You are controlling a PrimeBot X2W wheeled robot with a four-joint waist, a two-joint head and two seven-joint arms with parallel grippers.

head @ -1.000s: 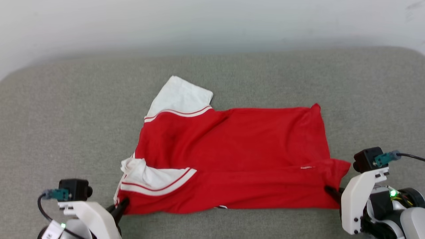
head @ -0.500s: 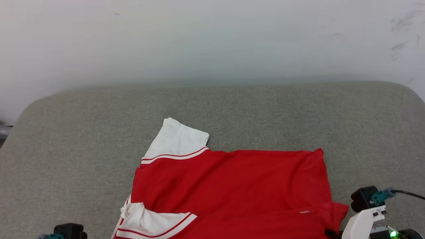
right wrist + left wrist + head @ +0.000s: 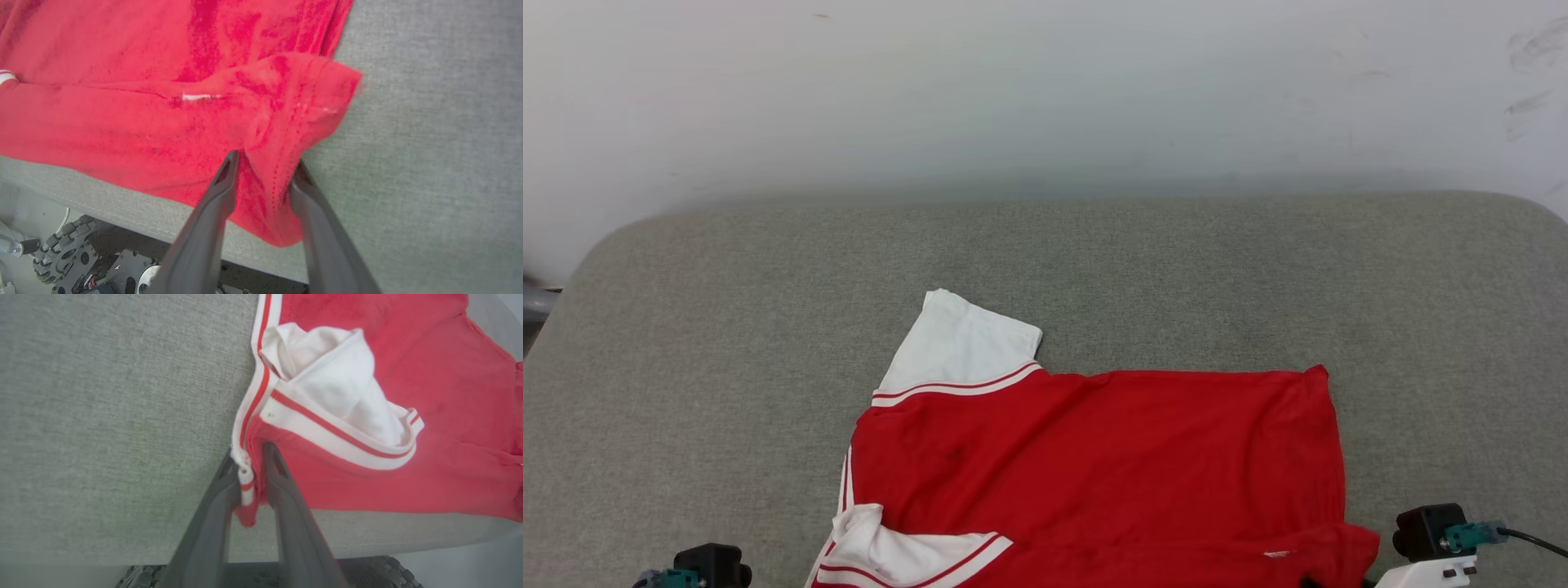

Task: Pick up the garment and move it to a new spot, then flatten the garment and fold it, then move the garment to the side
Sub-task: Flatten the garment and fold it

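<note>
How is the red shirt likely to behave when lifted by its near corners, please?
Likely floppy: the garment bunches where the left gripper and right gripper are letting it go. Probably light. The crumpled white sleeve may flop loose.

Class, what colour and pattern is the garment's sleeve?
White sleeve with red-striped edging; clearest in the left wrist view.

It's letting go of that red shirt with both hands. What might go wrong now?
1. The left jaws pinch only the jersey's thin striped trim; a pull might slip it free.
2. The near white sleeve lies crumpled on the red, so a fold may trap a lump.
3. The right jaws are letting go of a corner close to the grey cushion's front edge; dropped, it could slide off.
</note>
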